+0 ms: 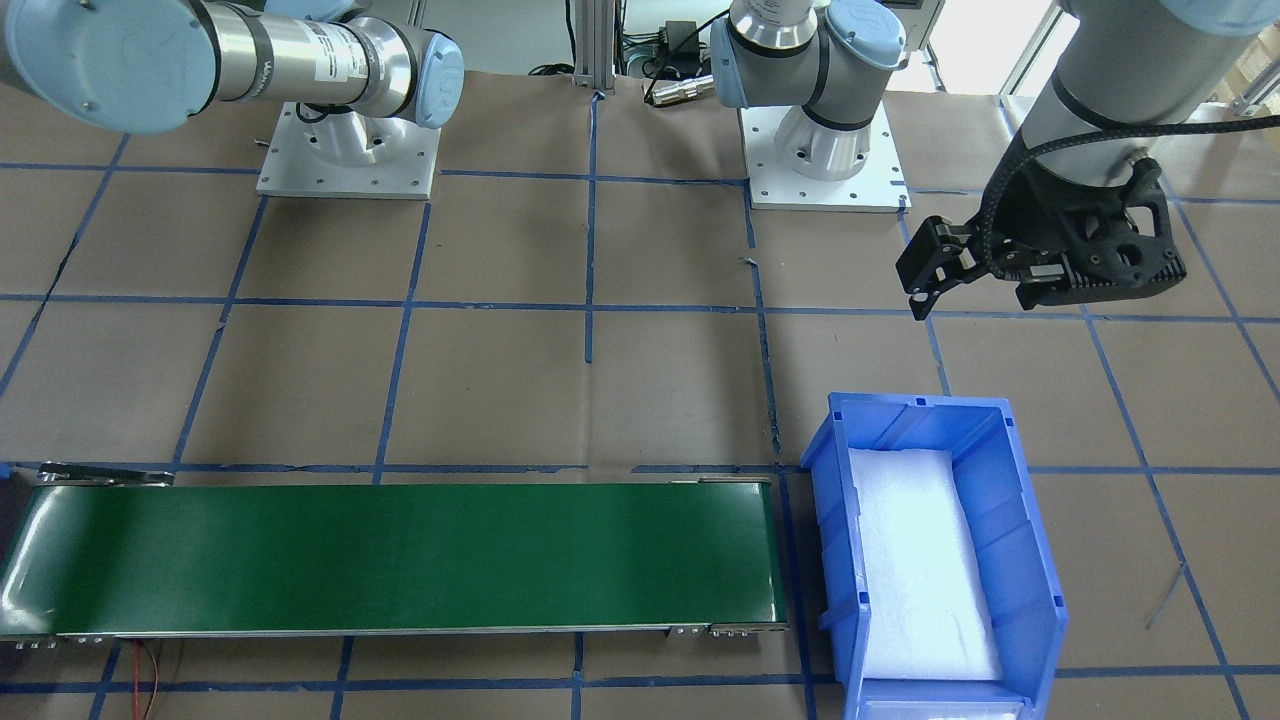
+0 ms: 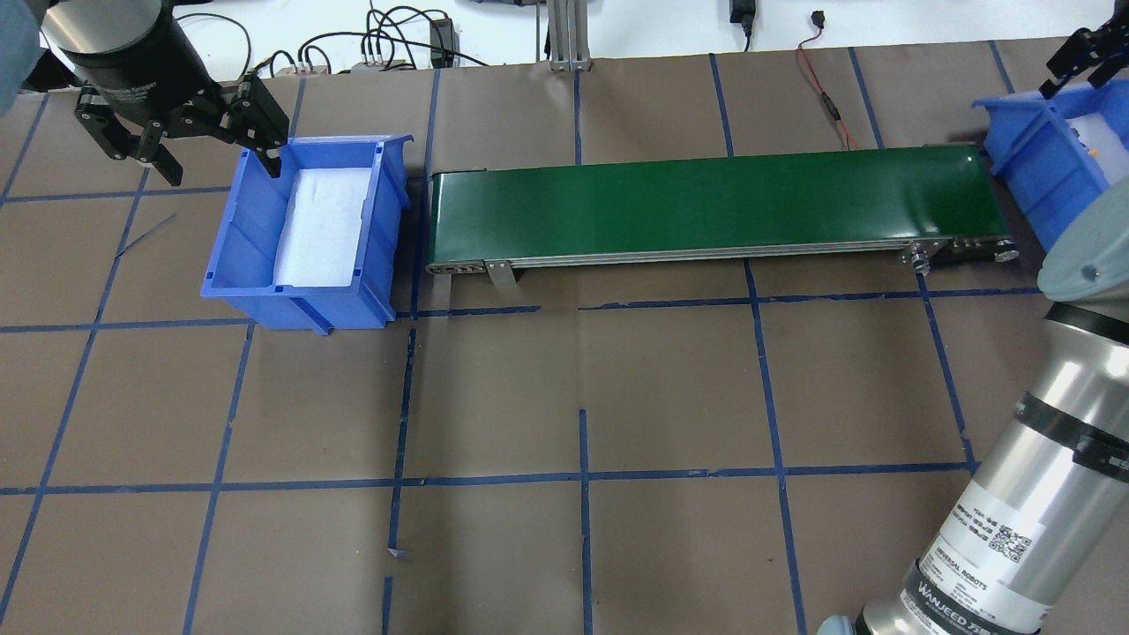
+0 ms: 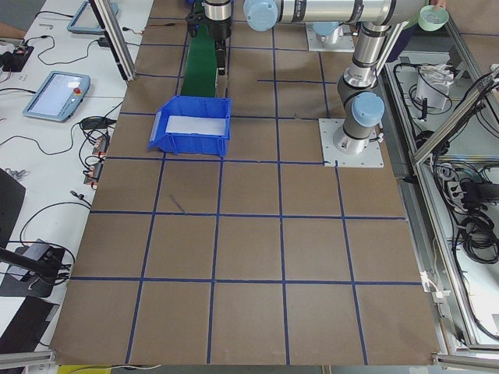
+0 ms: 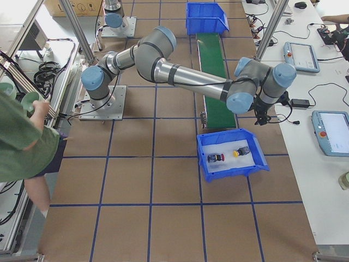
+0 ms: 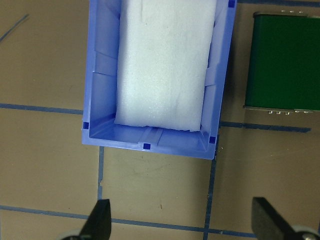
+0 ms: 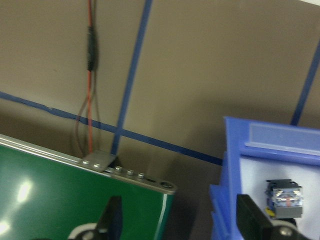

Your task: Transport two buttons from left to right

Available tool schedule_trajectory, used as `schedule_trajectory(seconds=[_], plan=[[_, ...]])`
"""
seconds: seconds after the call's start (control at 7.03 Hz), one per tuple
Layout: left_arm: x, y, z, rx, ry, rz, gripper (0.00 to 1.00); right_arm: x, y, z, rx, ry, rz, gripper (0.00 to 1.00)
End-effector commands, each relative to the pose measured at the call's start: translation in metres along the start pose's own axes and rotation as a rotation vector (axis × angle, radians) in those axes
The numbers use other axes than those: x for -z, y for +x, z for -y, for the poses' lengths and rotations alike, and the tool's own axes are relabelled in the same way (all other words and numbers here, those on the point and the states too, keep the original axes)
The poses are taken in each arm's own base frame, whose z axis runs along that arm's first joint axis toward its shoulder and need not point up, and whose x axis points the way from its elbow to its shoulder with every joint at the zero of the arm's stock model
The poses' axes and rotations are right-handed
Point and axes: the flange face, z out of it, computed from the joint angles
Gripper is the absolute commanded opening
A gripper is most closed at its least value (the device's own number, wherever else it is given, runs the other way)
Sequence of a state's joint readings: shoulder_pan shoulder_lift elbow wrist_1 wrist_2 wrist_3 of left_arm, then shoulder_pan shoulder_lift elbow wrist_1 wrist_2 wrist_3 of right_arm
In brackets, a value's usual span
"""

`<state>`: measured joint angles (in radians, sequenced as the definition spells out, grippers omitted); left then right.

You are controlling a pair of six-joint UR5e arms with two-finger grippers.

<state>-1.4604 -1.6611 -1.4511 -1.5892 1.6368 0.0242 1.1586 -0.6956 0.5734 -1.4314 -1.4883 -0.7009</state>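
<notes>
Both buttons lie in the blue right bin (image 4: pixel 231 172): the red-capped one (image 4: pixel 216 158) and the yellow-capped one (image 4: pixel 241 151). In the right wrist view one button's grey body (image 6: pixel 284 198) shows inside that bin (image 6: pixel 280 136). My right gripper (image 6: pixel 180 220) is open and empty, above the gap between the belt's end and the bin; it also shows in the overhead view (image 2: pixel 1083 55). My left gripper (image 2: pixel 207 145) is open and empty, beside the far end of the left blue bin (image 2: pixel 300 304), which holds only white foam (image 5: pixel 165 60).
A green conveyor belt (image 2: pixel 706 205) runs between the two bins. A red wire (image 6: pixel 90 75) lies on the table behind the belt's right end. Brown paper with a blue tape grid covers the table. A person stands at the table's edge (image 4: pixel 27 147).
</notes>
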Motion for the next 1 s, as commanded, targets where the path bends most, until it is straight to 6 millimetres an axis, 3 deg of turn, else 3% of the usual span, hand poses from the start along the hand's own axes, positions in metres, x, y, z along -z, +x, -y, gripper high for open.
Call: schedule_trajectory(seconds=[0.0, 0.14, 0.28, 0.43, 0.57, 0.71, 0.85], plan=[[0.000, 0.000, -0.001, 0.001, -0.002, 0.000, 1.00, 0.037, -0.119, 0.031, -0.104, -0.021, 0.010, 0.82], [0.000, 0.000, -0.001, 0.001, 0.000, 0.000, 1.00, 0.049, -0.176, 0.043, -0.198, -0.016, 0.002, 0.83], [0.000, 0.000, -0.001, 0.001, 0.000, 0.000, 1.00, 0.052, -0.247, 0.056, -0.290, -0.021, -0.008, 0.84], [0.000, 0.000, -0.001, 0.001, 0.000, 0.000, 1.00, 0.063, -0.298, 0.056, -0.349, -0.015, -0.012, 0.89], [0.000, 0.000, -0.001, 0.001, 0.000, 0.000, 1.00, 0.068, -0.325, 0.047, -0.343, -0.026, -0.010, 0.94], [0.001, 0.000, -0.001, 0.001, 0.000, 0.000, 1.00, 0.077, -0.335, 0.024, -0.335, -0.046, -0.006, 0.94], [0.001, 0.003, -0.002, -0.003, 0.000, 0.000, 1.00, 0.085, -0.347, -0.012, -0.337, -0.075, -0.002, 1.00]])
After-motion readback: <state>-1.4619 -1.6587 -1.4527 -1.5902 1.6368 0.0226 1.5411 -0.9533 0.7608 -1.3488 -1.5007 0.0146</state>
